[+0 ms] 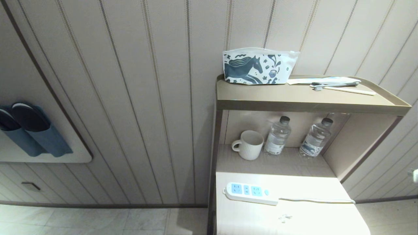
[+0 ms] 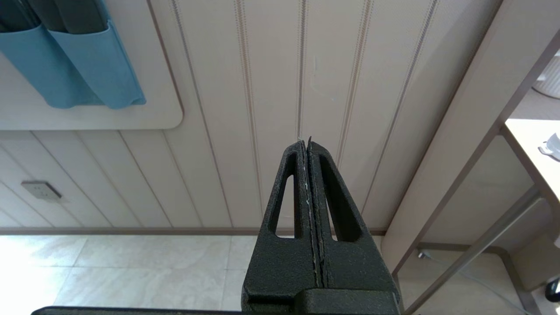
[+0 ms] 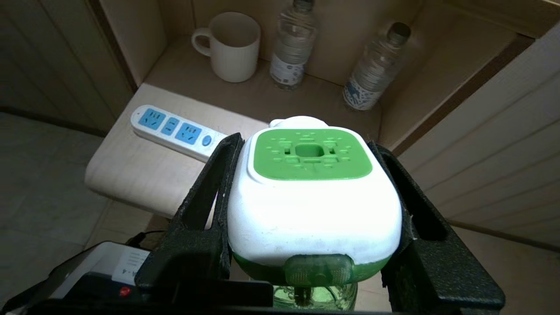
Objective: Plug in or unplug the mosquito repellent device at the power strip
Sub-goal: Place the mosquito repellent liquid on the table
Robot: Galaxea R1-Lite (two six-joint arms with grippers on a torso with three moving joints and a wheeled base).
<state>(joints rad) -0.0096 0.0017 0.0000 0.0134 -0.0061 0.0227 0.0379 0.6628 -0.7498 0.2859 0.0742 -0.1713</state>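
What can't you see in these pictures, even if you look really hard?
- Mosquito repellent device: its plug side is hidden by its own body in the right wrist view, where the right pincer holds it; the head view misses it.
- Power strip: where its cord ends is cut off by the table edge.
- Water bottle label: print too small.

1. A panelled beige wall (image 1: pixel 137 98) with thin vertical grooves fills the far side.
2. Pale marbled floor tiles (image 1: pixel 81 218) lie below, left.
3. A light wooden shelf unit (image 1: pixel 294 101) stands at the right.
4. Blue fabric pockets (image 1: pixel 29 137) hang at far left, above a wall socket (image 1: pixel 31 186).
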